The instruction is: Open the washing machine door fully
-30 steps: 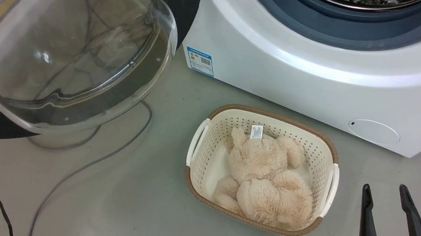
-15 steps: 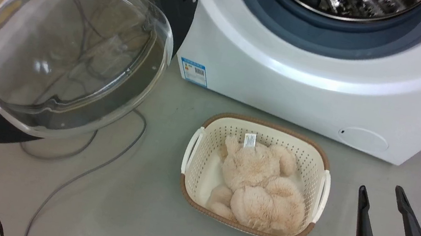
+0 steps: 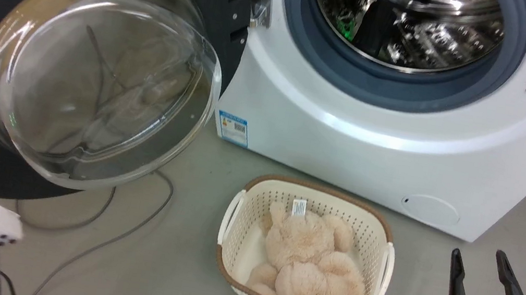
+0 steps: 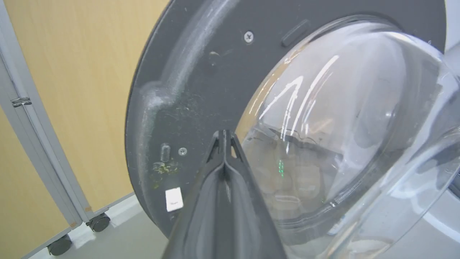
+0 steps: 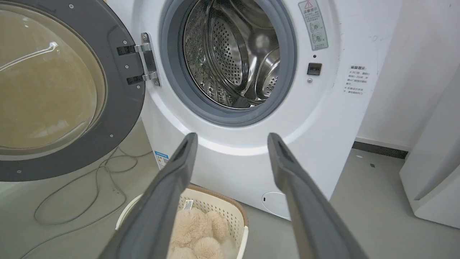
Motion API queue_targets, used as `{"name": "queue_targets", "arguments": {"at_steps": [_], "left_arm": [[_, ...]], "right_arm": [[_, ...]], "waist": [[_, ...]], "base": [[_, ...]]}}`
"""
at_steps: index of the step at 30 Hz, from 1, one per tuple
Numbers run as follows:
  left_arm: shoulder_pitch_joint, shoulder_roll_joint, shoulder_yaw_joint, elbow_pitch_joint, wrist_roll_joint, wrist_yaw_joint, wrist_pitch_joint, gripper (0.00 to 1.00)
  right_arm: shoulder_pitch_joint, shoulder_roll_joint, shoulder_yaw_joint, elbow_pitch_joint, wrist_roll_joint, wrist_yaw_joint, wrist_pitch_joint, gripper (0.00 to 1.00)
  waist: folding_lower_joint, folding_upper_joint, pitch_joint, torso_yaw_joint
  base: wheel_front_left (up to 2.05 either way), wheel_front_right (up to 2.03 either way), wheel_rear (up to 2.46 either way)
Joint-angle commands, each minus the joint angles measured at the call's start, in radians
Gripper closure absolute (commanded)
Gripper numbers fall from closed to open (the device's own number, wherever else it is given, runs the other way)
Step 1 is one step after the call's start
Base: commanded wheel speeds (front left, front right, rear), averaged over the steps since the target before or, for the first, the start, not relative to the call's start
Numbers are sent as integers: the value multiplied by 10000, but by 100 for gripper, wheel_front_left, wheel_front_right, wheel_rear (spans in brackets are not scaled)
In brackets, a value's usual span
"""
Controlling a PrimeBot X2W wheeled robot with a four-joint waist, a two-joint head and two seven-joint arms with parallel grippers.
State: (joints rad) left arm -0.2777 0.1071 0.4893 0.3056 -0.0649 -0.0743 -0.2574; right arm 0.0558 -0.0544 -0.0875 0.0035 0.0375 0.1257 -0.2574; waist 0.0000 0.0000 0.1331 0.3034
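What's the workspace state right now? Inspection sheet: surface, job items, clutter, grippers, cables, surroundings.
Surface: grey floor, no spills seen.
Job's things: washing machine door swung wide to the left on its hinge; washing machine open, drum exposed, no laundry seen inside.
Clutter: basket before the machine, holding a beige plush toy.
Grippers: left gripper shut, at the door's inner face, contact unclear; right gripper open, empty, right of the basket.
Cables: grey cable on the floor, running under the door.
Surroundings: wood-coloured panel on castors; white appliance at right.
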Motion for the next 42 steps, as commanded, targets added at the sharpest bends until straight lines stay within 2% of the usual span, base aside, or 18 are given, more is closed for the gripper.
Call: {"name": "queue_targets", "arguments": {"at_steps": [1, 6, 15, 16, 17, 30, 36, 42], "left_arm": [[214, -88, -141, -209, 88, -63, -44, 100], [1043, -433, -1087, -1257, 280, -189, -44, 100], [2048, -556, -2580, -2061, 102, -248, -44, 100], [2152, -559, -2742, -2126, 95, -238, -44, 62], [2245, -561, -2893, -2200, 110, -223, -44, 0], [2961, -567, -4505, -2076, -346, 101, -44, 0], [3138, -568, -4738, -1878, -519, 385, -44, 0], [3163, -568, -4784, -1757, -503, 389, -44, 0]], "right_arm": [[113, 39, -27, -25, 108, 50, -44, 0], [309, 40, -117, -80, 202, 50, -44, 0], [542, 40, -119, -86, 329, 50, -44, 0], [576, 40, -125, -92, 331, 50, -44, 0], [600, 40, -125, -94, 336, 50, -44, 0], [638, 41, -85, -238, 345, 50, -44, 0], [670, 41, 42, -341, 344, 50, -44, 0], [704, 41, 129, -345, 339, 50, -44, 0]], "waist": [[0, 0, -186, -45], [0, 0, -607, -274], [0, 0, -1086, -778], [0, 0, -1123, -843], [0, 0, -1165, -930], [0, 0, -1290, -2121], [0, 0, -1321, -2661], [0, 0, -1356, -2975]], "base": [[0, 0, 0], [0, 0, 0], [0, 0, 0], [0, 0, 0], [0, 0, 0], [0, 0, 0], [0, 0, 0], [0, 0, 0]]}}
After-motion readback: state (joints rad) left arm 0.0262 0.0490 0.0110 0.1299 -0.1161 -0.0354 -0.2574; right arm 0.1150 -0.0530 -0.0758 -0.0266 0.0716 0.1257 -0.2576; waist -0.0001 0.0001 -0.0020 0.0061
